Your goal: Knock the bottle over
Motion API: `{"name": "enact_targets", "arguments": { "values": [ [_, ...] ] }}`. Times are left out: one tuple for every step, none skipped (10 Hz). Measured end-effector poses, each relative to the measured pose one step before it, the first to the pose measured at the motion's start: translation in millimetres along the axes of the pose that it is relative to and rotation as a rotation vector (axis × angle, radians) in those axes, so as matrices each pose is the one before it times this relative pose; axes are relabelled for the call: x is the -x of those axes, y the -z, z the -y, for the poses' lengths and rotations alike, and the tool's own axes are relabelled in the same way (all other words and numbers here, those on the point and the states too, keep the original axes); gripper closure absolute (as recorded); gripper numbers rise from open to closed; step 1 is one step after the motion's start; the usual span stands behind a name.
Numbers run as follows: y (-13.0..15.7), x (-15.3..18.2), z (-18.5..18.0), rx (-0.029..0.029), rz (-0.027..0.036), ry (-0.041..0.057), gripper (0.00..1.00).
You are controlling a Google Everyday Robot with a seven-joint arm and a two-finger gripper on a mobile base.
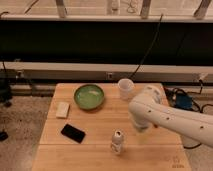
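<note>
— What colour is the table point(100, 125)?
— Pale wood, with faint plank lines parallel to its front edge. The bowl point(89, 96) near the back edge is green, with a paler patch inside.
— And the bottle point(117, 141) by the front edge?
— Whitish, with a dark top. The cup point(125, 88) at the back edge is white, the block point(62, 109) by the left edge cream, and the flat slab point(73, 133) toward the front-left corner black.
— The gripper point(141, 126)?
— Pale grey, under the white arm point(167, 117), toward the right edge.
</note>
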Motion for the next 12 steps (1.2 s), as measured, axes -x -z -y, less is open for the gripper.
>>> {"name": "enact_targets", "arguments": {
  "values": [
    [0.04, 4.20, -0.37, 0.00215, 0.00057, 0.01051, 0.20],
    [0.83, 7.83, -1.20, 0.00452, 0.00375, 0.00873, 0.20],
    [0.68, 6.08, -0.27, 0.00198, 0.00075, 0.00745, 0.20],
    [0.90, 8.01, 0.71, 0.00069, 0.00098, 0.01115, 0.20],
    [0.78, 8.29, -0.04, 0.00370, 0.00243, 0.00995, 0.20],
    [0.58, 6.37, -0.33, 0.00441, -0.00111, 0.01064, 0.20],
    [0.62, 6.75, -0.40, 0.00518, 0.00012, 0.00579, 0.20],
    [1.65, 12.06, 1.18, 0.00363, 0.00246, 0.01341, 0.20],
    [-0.12, 3.73, -1.32, 0.00604, -0.00068, 0.00450, 0.20],
    [0.63, 4.19, 0.83, 0.00226, -0.00139, 0.00518, 0.20],
    [0.54, 9.10, 1.05, 0.00577, 0.00178, 0.01061, 0.20],
    [0.43, 9.05, 0.63, 0.00736, 0.00038, 0.00859, 0.20]
  ]
}}
